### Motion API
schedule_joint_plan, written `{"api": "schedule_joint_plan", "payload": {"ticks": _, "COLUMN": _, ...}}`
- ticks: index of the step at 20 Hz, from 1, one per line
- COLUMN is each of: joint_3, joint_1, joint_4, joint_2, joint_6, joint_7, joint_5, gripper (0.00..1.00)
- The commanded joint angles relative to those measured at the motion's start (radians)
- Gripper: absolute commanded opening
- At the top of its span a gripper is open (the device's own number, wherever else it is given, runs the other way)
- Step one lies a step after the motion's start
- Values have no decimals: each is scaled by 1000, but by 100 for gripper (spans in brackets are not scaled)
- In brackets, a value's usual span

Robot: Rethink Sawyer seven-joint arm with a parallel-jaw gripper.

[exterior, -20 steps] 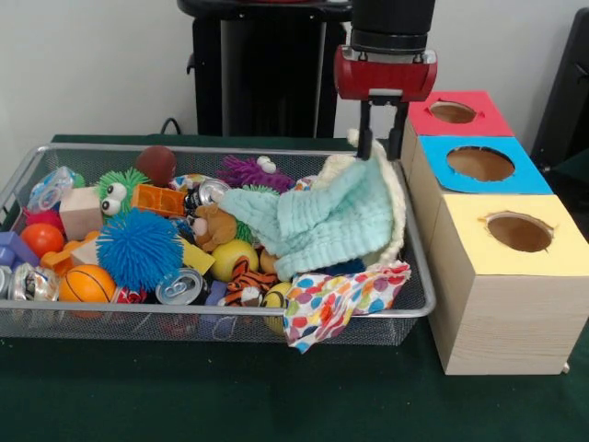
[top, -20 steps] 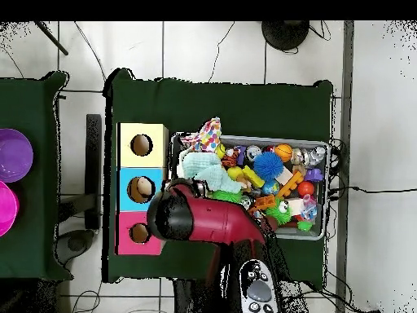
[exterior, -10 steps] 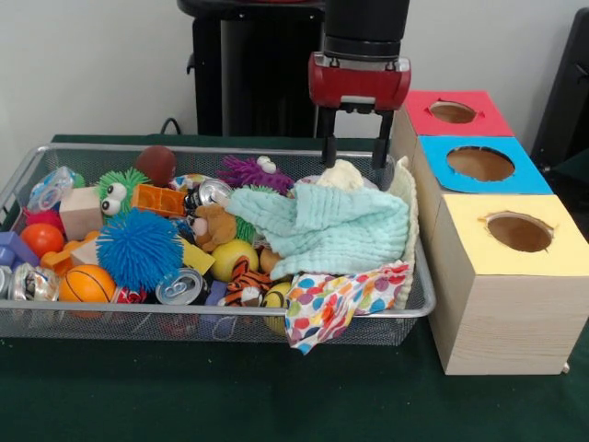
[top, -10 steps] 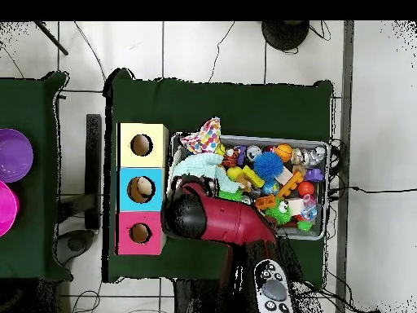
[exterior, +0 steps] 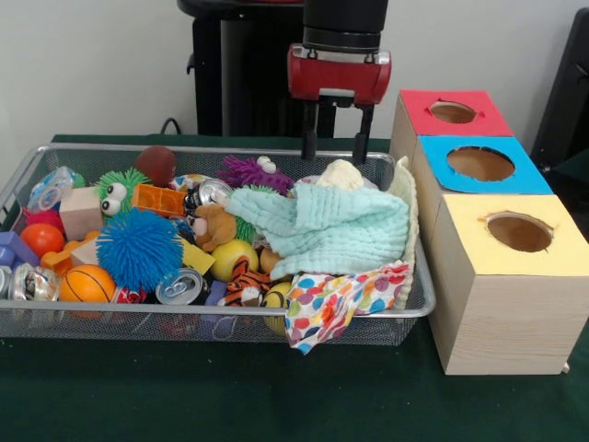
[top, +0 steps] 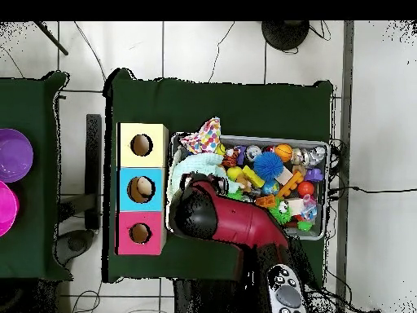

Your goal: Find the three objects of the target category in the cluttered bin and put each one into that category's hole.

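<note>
My gripper (exterior: 334,152) hangs open and empty over the back of the wire bin (exterior: 138,309), just above a cream fuzzy cloth (exterior: 344,175). In front of the cream cloth a mint green cloth (exterior: 331,226) lies spread over the toys. A polka-dot cloth (exterior: 336,299) droops over the bin's front rim. To the right of the bin stands the wooden box with a red hole (exterior: 452,111), a blue hole (exterior: 479,163) and a yellow hole (exterior: 518,231). In the overhead view the red arm (top: 232,222) hides the gripper; the mint cloth (top: 192,166) shows beside it.
The bin's left half holds a blue spiky ball (exterior: 138,247), a small basketball (exterior: 86,284), cans (exterior: 179,287), a brown plush (exterior: 214,226), a green fuzzy toy with eyes (exterior: 118,189) and blocks. In the overhead view purple bowls (top: 12,155) sit on a separate table.
A second ago the gripper was shut on the cream cloth and lifting it with the mint one. It has opened, the cloths have dropped back into the bin, and it has moved left.
</note>
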Motion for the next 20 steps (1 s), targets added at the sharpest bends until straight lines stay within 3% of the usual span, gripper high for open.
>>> {"api": "schedule_joint_plan", "payload": {"ticks": 1, "joint_3": 20, "joint_1": -79, "joint_4": 3, "joint_2": 43, "joint_6": -50, "joint_7": 101, "joint_5": -64, "gripper": 100}}
{"api": "schedule_joint_plan", "payload": {"ticks": 12, "joint_3": 59, "joint_1": -191, "joint_4": 1, "joint_2": 127, "joint_6": -167, "joint_7": 86, "joint_5": -157, "gripper": 100}}
{"api": "schedule_joint_plan", "payload": {"ticks": 20, "joint_3": 38, "joint_1": -182, "joint_4": -34, "joint_2": 145, "joint_6": -188, "joint_7": 89, "joint_5": -197, "gripper": 100}}
